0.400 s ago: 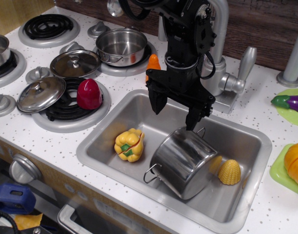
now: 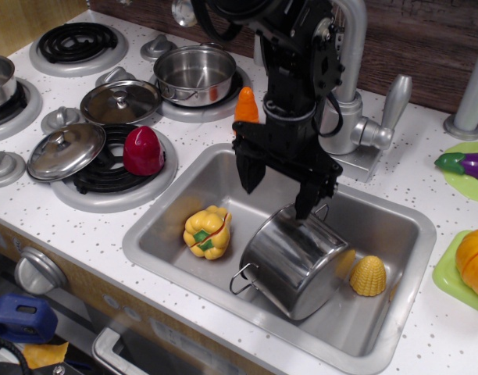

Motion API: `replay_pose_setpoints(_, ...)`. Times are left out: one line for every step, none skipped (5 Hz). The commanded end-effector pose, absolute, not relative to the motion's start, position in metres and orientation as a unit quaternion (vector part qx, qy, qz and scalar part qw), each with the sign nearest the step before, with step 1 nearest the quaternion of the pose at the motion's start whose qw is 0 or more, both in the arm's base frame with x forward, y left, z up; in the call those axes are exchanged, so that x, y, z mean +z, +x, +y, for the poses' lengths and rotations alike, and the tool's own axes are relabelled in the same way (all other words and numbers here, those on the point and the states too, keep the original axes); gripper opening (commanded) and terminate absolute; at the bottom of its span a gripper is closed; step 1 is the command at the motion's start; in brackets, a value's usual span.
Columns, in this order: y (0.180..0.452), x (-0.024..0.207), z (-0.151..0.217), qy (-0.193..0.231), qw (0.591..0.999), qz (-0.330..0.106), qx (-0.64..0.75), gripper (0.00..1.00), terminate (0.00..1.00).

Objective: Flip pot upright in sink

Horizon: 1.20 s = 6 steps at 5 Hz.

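Observation.image: claw spread over pot (tilted); sink.

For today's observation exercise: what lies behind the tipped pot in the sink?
Behind the pot, a yellow toy corn shows at its right. The sink floor under the pot is hidden.

Single view, set high at the front of the worktop, looking obliquely down and back across the sink toward the wooden wall.

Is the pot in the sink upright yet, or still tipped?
Still tipped. The pot leans in the sink, base facing down-right, one loop handle low at front. The open gripper hangs above it.
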State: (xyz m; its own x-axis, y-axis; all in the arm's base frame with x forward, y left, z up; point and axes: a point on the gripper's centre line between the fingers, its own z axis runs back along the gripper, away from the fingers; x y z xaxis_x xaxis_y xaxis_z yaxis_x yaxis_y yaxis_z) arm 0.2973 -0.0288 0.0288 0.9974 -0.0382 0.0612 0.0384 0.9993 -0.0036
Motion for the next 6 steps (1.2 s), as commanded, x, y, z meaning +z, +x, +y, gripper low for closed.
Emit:
replay_pose_setpoints(0.312, 0.046, -0.027, -0.075, 0.997, -0.018, -0.01, 1.0, 0.0)
replay_pose_setpoints(0.314, 0.044, -0.025, -0.124, 0.992, -0.001, -0.004, 1.0, 0.0)
replay_pose_setpoints(0.314, 0.037, -0.024, -0.18, 0.984, 0.016, 0.008, 1.0, 0.0)
replay_pose_setpoints(0.309, 0.025, -0.029, -0.218, 0.975, 0.017, 0.022, 1.0, 0.0)
replay_pose_setpoints(0.305, 0.02, -0.032, -0.233, 0.972, 0.015, 0.031, 1.0, 0.0)
replay_pose_setpoints(0.297, 0.011, -0.042, -0.269, 0.961, 0.019, 0.051, 1.0, 0.0)
